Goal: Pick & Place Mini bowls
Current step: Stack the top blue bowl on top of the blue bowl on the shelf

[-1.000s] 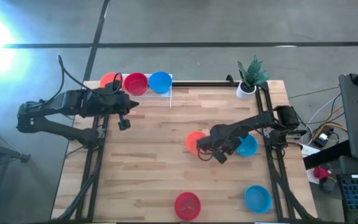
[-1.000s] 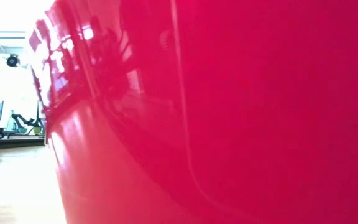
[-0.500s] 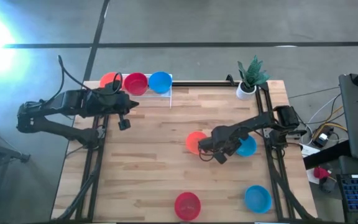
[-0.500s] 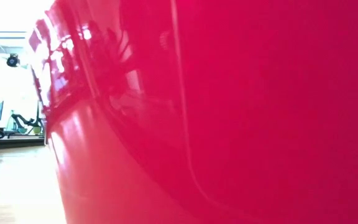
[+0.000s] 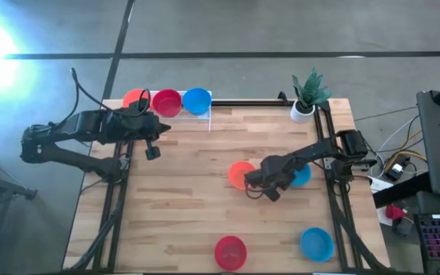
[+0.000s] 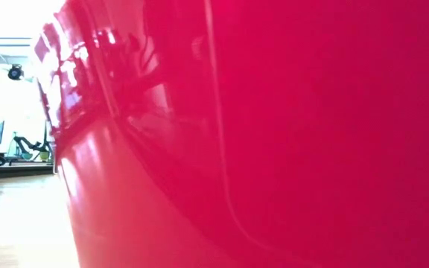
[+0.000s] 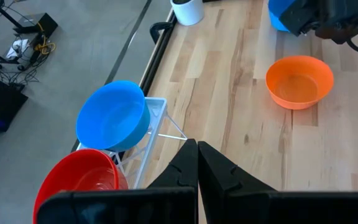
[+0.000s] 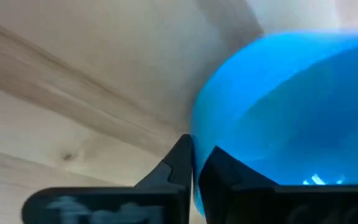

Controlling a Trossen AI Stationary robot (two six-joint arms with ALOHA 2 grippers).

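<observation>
Three mini bowls, orange [image 5: 134,97], red [image 5: 166,101] and blue [image 5: 197,100], sit in the white rack [image 7: 160,115] at the table's far left. An orange bowl [image 5: 239,173] stands mid-table, open side up. Next to it is a blue bowl [image 5: 302,177], partly under my right arm, and my right gripper [image 5: 281,183] is shut on it. A red bowl [image 5: 230,252] and another blue bowl [image 5: 316,243] rest near the near edge. My left gripper [image 5: 163,128] is shut and hovers just in front of the rack, touching nothing. My right gripper pinches the blue bowl's rim [image 8: 199,134] between its two fingers, one finger [image 8: 225,171] inside the bowl and one [image 8: 176,165] outside. The fingers come from above, slanting down. Whether the bowl is clear of the table I cannot tell.
A small white pot with a green plant [image 5: 305,103] stands at the far right corner. The near red bowl [image 6: 274,134] fills almost the whole low view. Bare wood lies between the rack and the mid-table bowls [image 5: 197,164].
My right gripper has come down a little and closed on the blue bowl's rim, and less of the bowl shows from under the arm than a second ago.
</observation>
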